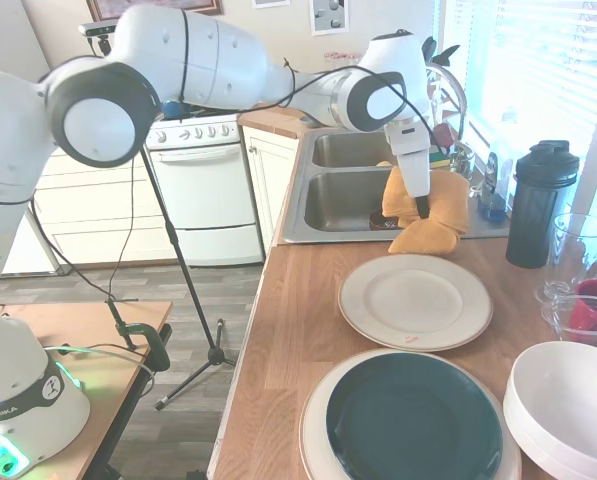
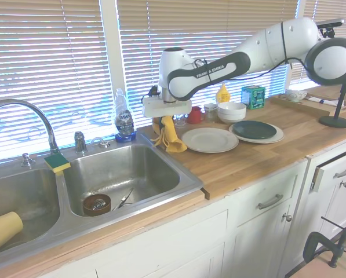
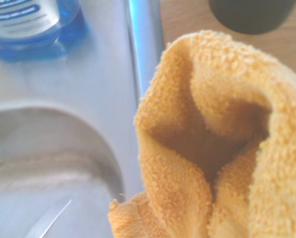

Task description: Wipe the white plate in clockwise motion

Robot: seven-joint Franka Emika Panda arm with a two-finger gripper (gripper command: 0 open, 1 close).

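Gripper: pinching the orange cloth, its lower folds resting on the counter.
White plate: at the cloth's 6 o'clock, just beside it.
Advice: carry cloth over plate centre, press flat, then circle clockwise.

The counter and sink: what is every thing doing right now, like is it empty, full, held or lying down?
Gripper: jaws shut on the orange cloth.
Orange cloth: hanging bunched, its bottom resting on the counter by the sink.
White plate: flat, bare, not touched.
Dark plate: stacked on a larger white plate.
White bowl: upright, looks empty.
Black bottle: upright, lid on.
Sponge: on the sink rim.
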